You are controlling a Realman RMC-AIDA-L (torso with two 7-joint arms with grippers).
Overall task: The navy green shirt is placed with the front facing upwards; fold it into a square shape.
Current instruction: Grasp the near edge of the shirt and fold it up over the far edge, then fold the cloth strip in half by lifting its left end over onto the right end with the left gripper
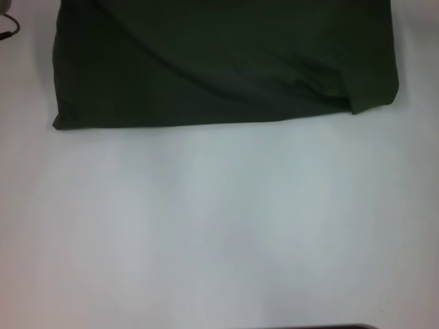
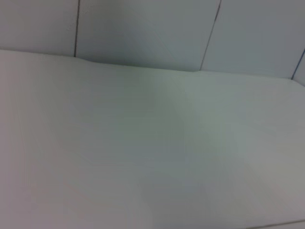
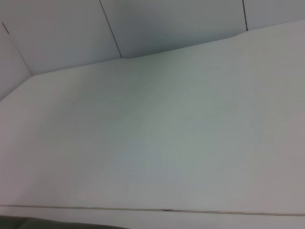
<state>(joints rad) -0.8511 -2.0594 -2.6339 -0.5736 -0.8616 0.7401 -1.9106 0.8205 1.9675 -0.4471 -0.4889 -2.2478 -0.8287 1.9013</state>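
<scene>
Mostly, the head view is filled by a pale, white counter (image 1: 219, 233), smooth and evenly lit. At its far side lies the navy green shirt (image 1: 226, 62), spread flat as a broad dark rectangle that runs off the top of the view. Its near edge is a straight line across the counter, with the near left corner squared off and the near right corner doubled over in a small fold. A long diagonal crease crosses the cloth from upper left toward that right corner. No lettering or collar shows. A bit of dark cable (image 1: 8, 29) sits at the far left edge, beside the shirt.

Neither pincer appears in any view, so their state cannot be told. Both wrist views show the same white surface (image 2: 143, 152) meeting pale wall panels (image 2: 143, 28) divided by thin dark seams.
</scene>
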